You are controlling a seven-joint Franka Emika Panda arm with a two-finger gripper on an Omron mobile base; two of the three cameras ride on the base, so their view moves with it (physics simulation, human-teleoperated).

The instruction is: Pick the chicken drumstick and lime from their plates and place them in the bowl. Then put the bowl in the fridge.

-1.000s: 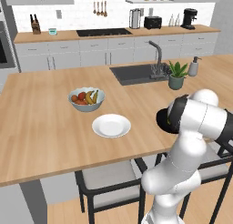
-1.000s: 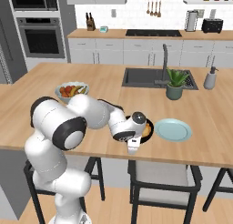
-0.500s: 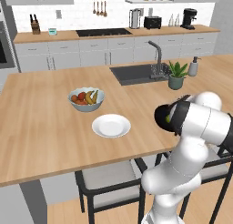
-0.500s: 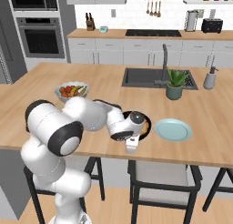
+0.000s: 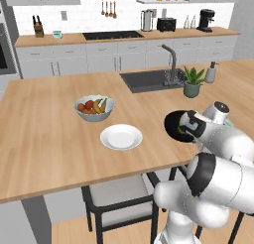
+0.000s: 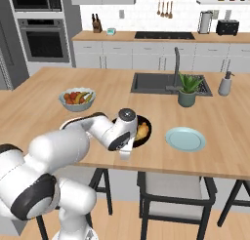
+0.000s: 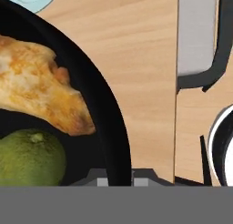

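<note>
The bowl is black and sits near the front edge of the wooden tabletop. From the left base view, the white arm covers much of the bowl. A white plate lies to the left of the bowl, and a grey-blue fruit bowl stands behind that plate.

From the right base view, the gripper hangs at the front rim of the bowl, by the tabletop edge. The chicken drumstick shows golden inside the bowl. A pale blue-green plate lies just to the right of the bowl. A small potted plant stands by the sink.

From the hand view, the chicken drumstick and the lime lie side by side in the bowl, touching or nearly so. The gripper sits on both sides of the bowl's rim, but I cannot tell if it is squeezing it. A dark chair shows below the tabletop edge.
</note>
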